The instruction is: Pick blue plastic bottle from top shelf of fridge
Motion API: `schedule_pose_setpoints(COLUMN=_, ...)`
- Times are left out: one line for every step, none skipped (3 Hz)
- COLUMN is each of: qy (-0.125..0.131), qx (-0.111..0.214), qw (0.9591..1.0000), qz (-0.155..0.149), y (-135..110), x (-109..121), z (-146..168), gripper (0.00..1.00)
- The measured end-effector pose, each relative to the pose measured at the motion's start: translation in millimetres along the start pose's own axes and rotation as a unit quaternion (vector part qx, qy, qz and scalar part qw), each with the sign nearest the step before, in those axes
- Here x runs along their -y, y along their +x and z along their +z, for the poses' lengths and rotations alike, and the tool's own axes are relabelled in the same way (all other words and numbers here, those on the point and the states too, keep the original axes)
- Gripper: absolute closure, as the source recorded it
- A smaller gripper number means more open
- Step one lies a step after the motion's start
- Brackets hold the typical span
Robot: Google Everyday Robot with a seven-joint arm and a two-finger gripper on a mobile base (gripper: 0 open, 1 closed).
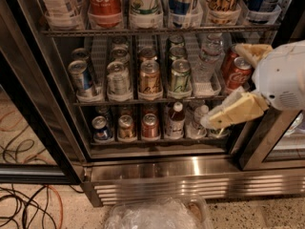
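The blue plastic bottle (59, 3) stands at the far left of the top shelf (157, 31), a wire rack in the fridge (190, 178). Only its lower body with the whitish, blue-checked label shows; its cap is cut off by the top edge. A red Coca-Cola can (104, 1) stands right beside it. My gripper (221, 86) is at the right, in front of the can racks, well below and to the right of the bottle. Its cream fingers (234, 111) are spread apart and hold nothing.
Mostly drink cans fill the top shelf. Two wire racks of cans (149, 78) and small bottles (176, 120) lie below. The open door's black frame (33, 128) is at the left. Cables (24, 194) lie on the floor, and a crumpled clear plastic bag (157, 216) lies at the bottom.
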State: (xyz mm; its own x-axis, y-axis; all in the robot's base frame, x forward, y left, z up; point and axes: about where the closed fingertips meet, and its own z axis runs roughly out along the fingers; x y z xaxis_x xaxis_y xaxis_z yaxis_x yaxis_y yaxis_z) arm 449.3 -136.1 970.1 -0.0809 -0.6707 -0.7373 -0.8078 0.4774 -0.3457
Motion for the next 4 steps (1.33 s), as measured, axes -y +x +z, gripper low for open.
schedule_pose_setpoints(qy=0.007, qx=0.075, qw=0.9969, qz=0.025, y=-39, x=2, z=6, gripper=0.0)
schedule_pose_setpoints(qy=0.007, qx=0.075, qw=0.9969, qz=0.025, y=-40, x=2, z=6, gripper=0.0)
schedule_pose_setpoints(qy=0.001, qx=0.09, qw=0.9946, qz=0.051, y=-42, x=0, z=11, gripper=0.0)
schedule_pose_setpoints(qy=0.009, qx=0.132, qw=0.9866, qz=0.095, y=-62, x=-5, z=27, gripper=0.0)
